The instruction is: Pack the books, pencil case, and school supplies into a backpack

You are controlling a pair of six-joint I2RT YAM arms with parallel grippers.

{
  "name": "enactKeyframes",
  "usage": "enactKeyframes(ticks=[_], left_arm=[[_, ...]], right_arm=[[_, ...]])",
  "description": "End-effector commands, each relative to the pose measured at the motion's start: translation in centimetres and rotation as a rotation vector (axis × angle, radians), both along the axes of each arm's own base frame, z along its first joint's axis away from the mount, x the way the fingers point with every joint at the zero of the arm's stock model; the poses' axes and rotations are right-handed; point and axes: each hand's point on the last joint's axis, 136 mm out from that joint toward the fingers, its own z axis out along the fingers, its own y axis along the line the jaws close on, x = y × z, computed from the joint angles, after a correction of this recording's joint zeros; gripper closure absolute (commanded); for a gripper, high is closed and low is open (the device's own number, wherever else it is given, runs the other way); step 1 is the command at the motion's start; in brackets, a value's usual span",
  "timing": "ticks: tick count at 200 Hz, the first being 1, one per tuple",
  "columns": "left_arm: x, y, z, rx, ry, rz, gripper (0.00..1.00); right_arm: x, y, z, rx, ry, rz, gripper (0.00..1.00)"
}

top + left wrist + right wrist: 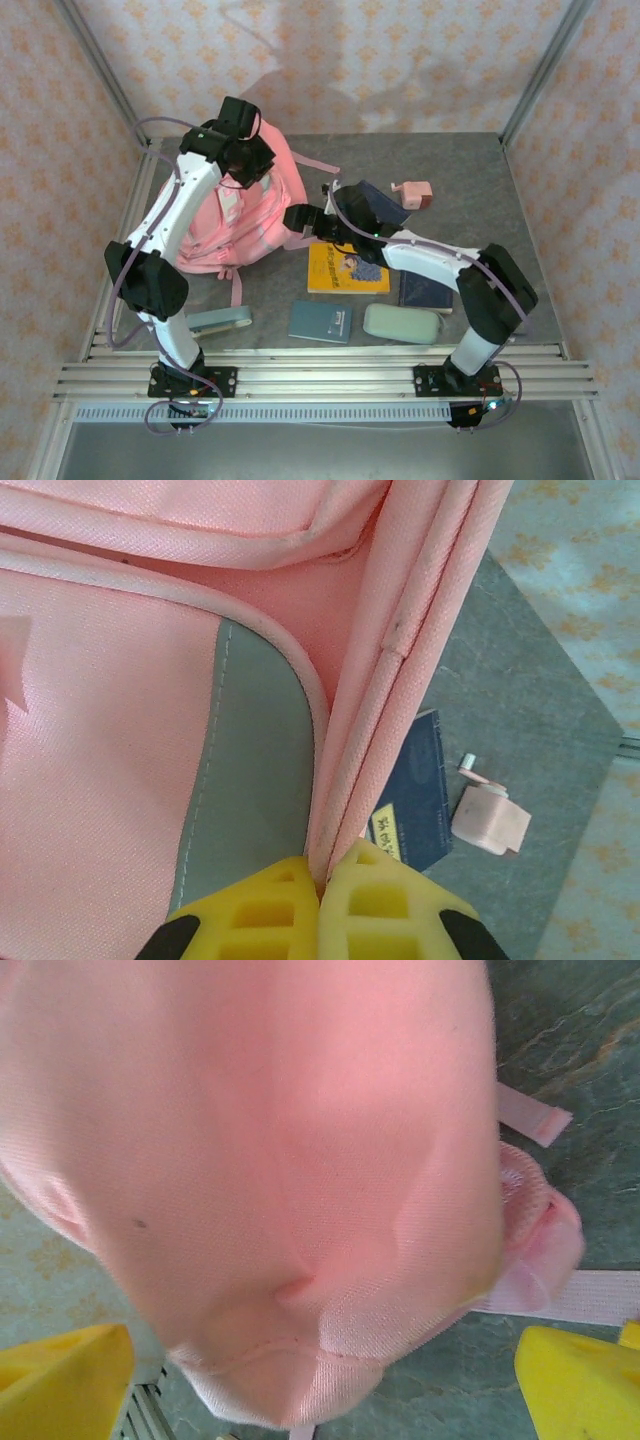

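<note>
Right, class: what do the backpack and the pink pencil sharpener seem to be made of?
The backpack looks like matte woven synthetic fabric: fine weave, stitched seams. The pink pencil sharpener is probably hard plastic: smooth, crisp boxy edges.

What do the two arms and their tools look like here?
Both the left arm and right arm have white links, bulky black joint housings and thin greyish cables looping alongside. The left tool and right tool have bright yellow fingers; the left's show moulded rectangular recesses.
</note>
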Motion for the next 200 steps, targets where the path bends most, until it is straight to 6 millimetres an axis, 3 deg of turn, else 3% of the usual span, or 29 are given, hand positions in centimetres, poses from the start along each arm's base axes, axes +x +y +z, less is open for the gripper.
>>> enactKeyframes(ticks=[1,30,58,73,84,94,107,141,161,200], left_arm=[[2.2,-1.9,4.5,-0.139,-0.138,0.009,1.00],[2.9,-2.7,5.2,-0.176,-0.157,0.019,1.00],[3.5,-3.9,5.9,-0.203,-0.181,0.008,1.00],[3.9,-4.9,6.2,-0.241,-0.196,-0.016,1.00],[4.0,-5.5,6.2,-0.253,-0.197,-0.044,1.00],[3.8,-5.7,6.1,-0.241,-0.197,-0.071,1.00],[3.3,-5.6,5.8,-0.209,-0.192,-0.104,0.83],[0.6,-4.6,4.8,-0.103,-0.185,-0.185,0.44],[-1.7,-4.1,4.0,-0.001,-0.184,-0.255,0.38],[-7.1,-3.9,1.6,0.245,-0.185,-0.435,0.40]], right_arm=[[-0.2,1.1,1.3,0.134,-0.049,0.016,0.02],[-0.1,2.6,0.6,0.207,-0.032,0.063,0.03],[1.4,3.3,-0.7,0.253,-0.006,0.009,0.17],[2.2,3.2,-0.9,0.275,-0.003,-0.030,0.38],[2.7,2.8,-0.6,0.281,-0.013,-0.051,0.63],[3.0,2.2,0.0,0.284,-0.022,-0.077,0.79],[3.5,1.1,0.7,0.282,-0.029,-0.112,0.94],[5.4,-3.2,2.4,0.334,-0.004,-0.264,1.00],[5.8,-5.3,2.8,0.355,0.032,-0.356,1.00],[5.7,-8.4,3.3,0.298,0.073,-0.406,1.00]])
